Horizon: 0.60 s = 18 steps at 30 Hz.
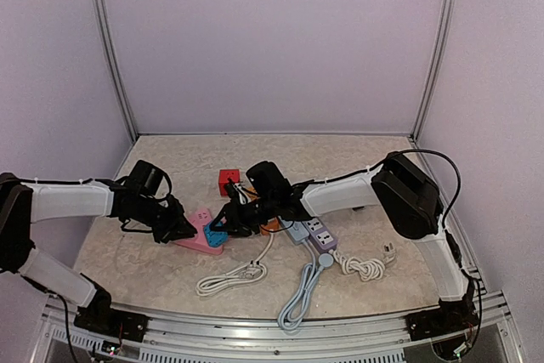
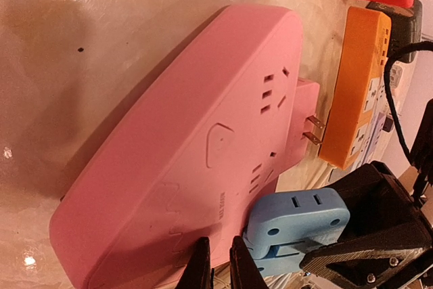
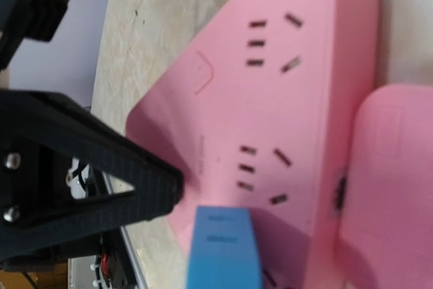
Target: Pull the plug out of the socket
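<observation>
Seating of plug: blue plug [image 2: 298, 225] sits on one end of the pink socket [image 2: 183, 147], which lies flat on the surface [image 1: 357, 167].
Left tool [image 2: 218, 265]: clenched, tips against the socket's edge, just beside the plug.
Right tool [image 1: 225, 225]: one finger touching the plug's side; cannot tell whether it grasps or is released.

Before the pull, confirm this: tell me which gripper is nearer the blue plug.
Right. The right gripper sits at the blue plug, one finger at its side; the left gripper rests beside it on the pink socket strip.
</observation>
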Tool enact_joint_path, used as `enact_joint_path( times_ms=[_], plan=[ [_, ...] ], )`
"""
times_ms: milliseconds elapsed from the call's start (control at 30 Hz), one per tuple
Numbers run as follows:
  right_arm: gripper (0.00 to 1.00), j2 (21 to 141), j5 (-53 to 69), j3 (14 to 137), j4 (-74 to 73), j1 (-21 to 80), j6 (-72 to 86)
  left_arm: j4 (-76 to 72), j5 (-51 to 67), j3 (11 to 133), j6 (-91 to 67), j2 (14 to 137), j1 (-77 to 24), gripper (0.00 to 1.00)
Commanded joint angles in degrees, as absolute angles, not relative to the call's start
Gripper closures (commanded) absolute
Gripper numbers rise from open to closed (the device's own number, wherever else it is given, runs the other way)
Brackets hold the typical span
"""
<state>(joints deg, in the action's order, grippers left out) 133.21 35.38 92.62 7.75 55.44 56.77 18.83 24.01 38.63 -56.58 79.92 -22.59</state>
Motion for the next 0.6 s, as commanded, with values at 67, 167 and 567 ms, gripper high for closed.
enact_joint_path(
  times_ms=[67, 167, 567],
  plan=[
    [0.69, 135.11, 35.77, 91.86, 9.90, 56.34, 57.78, 23.25, 21.50, 37.45, -56.30, 81.80, -22.62, 0.89],
    [0.79, 135.10, 35.94, 92.24, 10.06, 56.33, 57.86, 22.82, 21.71, 37.51, -56.49, 81.97, -22.91, 0.89],
    [0.93, 134.43, 37.68, 90.28, 17.12, 56.00, 62.12, 20.71, 21.93, 36.72, -58.05, 85.38, -23.67, 0.90]
  ],
)
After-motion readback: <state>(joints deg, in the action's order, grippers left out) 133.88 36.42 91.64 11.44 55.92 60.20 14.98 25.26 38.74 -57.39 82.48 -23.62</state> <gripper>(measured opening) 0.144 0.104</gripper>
